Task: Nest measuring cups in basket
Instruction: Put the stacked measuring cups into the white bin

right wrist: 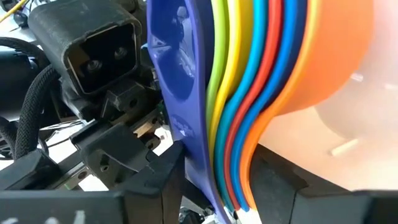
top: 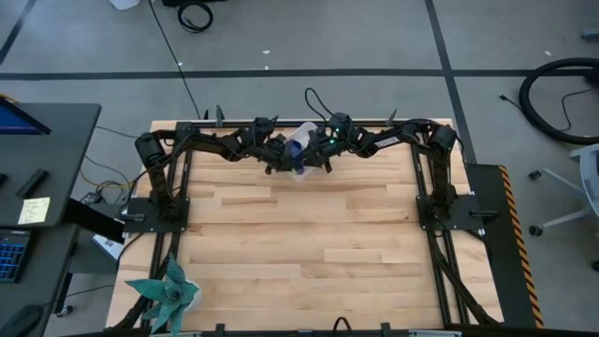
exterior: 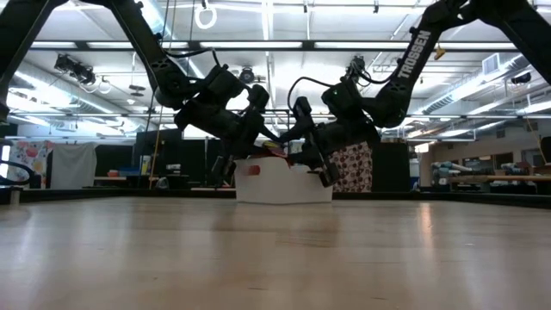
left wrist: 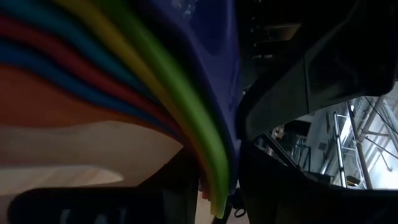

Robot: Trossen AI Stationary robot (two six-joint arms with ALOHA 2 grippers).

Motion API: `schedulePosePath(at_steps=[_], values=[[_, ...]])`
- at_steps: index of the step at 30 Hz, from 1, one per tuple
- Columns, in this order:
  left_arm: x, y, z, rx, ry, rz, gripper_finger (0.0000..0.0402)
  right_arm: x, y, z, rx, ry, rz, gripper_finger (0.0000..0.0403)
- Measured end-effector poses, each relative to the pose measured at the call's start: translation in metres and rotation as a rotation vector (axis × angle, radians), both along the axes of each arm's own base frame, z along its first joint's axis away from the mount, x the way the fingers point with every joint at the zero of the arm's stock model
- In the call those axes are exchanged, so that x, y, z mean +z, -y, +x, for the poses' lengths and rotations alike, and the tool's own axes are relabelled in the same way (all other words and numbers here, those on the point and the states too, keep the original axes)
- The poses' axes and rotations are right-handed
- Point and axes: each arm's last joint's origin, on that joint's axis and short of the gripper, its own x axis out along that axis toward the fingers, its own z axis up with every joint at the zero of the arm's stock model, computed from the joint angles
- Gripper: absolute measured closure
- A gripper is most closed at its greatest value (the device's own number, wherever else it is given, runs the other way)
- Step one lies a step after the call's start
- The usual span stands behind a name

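Note:
The measuring cups (right wrist: 249,93) are nested in one stack: dark blue, green, yellow, light blue, red and orange, with their flat handles side by side. The stack hangs just above the white basket (exterior: 284,185), which stands on the table at the far middle. My left gripper (left wrist: 217,199) is shut on the handles. My right gripper (right wrist: 227,186) comes from the other side. Its fingers are closed on either side of the same handles, with no gap showing on the orange side. In the high view, both grippers (top: 285,159) (top: 316,157) meet over the basket. My left gripper pinches the bundled handles (left wrist: 214,180) near their free ends between its two fingers. One finger lies on the dark blue handle's flat face (left wrist: 231,149). The other is on the orange side. The fingers come nearly level from the table's left. The stack is held clear of the table, above the basket.
A teal leafy ornament (top: 167,295) sits at the table's near left corner. The arms' frames (top: 159,197) (top: 440,201) stand along both sides. The bare wooden top (top: 309,243) stretches from the basket to the near edge.

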Motion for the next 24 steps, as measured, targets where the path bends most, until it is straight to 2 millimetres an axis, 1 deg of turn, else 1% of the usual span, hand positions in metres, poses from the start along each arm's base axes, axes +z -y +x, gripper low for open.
schedulePosePath(at_steps=[4,12,18,24], values=[[-0.001,-0.001,0.0,0.005,-0.001,0.007,0.0309,0.001,0.004,-0.002,-0.014,0.011,-0.002,0.0241],[-0.015,-0.004,0.005,-0.001,0.012,-0.035,0.0312,0.002,0.018,-0.011,-0.025,0.031,0.017,0.0239],[-0.015,-0.008,0.003,0.016,0.031,-0.056,0.0313,0.003,0.024,-0.015,-0.061,0.013,0.083,0.0238],[-0.015,-0.01,0.002,0.019,0.032,-0.064,0.0314,0.005,0.026,-0.015,-0.074,0.036,0.065,0.0238]])
